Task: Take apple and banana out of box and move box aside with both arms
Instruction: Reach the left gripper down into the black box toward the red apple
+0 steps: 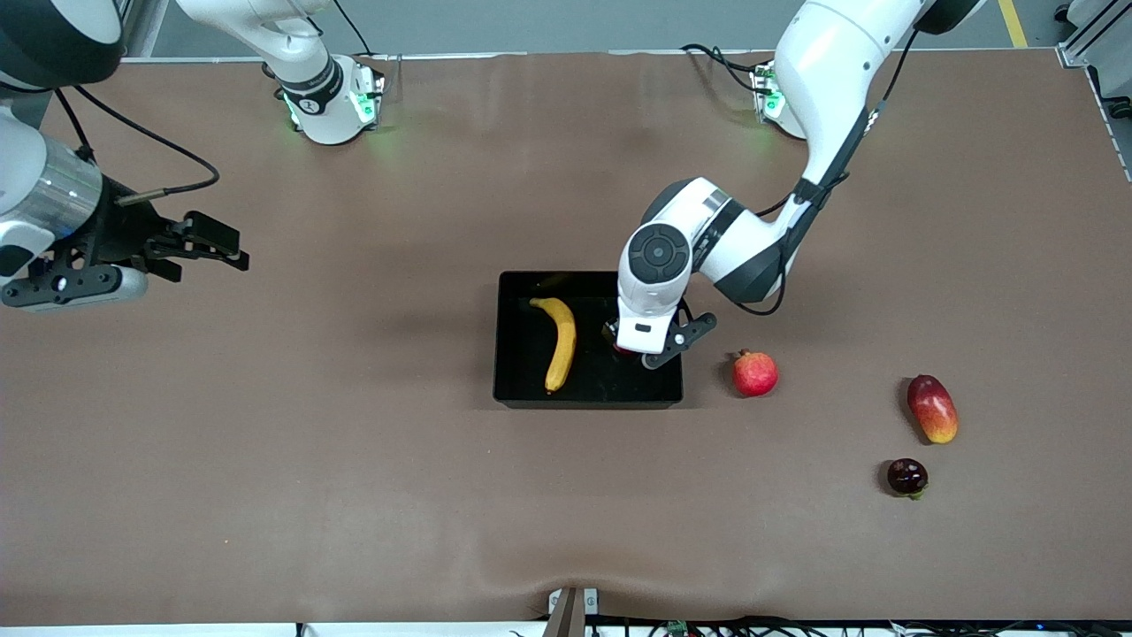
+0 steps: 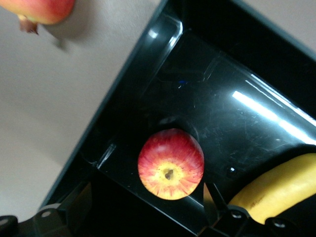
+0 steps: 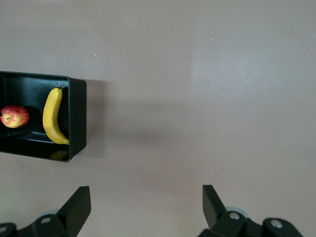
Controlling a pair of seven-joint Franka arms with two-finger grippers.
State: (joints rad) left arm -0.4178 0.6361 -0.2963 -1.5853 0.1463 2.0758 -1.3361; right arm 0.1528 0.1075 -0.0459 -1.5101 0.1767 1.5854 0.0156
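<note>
Resting on the floor of the black tray [image 1: 513, 389], the apple [image 2: 171, 164] sits stem-dimple up toward the left arm's end of the tray, with the banana [image 1: 559, 343] lying lengthwise beside it, toward the right arm's end, the two apart. The tray stands mid-table on the brown table [image 1: 354, 487].

The left gripper [image 1: 644, 352] hangs just over the apple, inside the tray's outline. In the left wrist view the fingertips [image 2: 224, 212] stand either side of the fruit with a gap showing, so the jaws look spread and free of it, though the fingertips are only partly in frame.

The right gripper [image 1: 205, 241] is in the air over bare table at the right arm's end, well apart from the tray, its fingers [image 3: 79, 207] wide apart and empty; that arm is moving.

A pomegranate [image 1: 754, 372] lies on the table just beside the tray, toward the left arm's end. Farther that way lies a mango [image 1: 932, 408], and near it, closer to the front camera, a small dark purple fruit [image 1: 907, 476].
</note>
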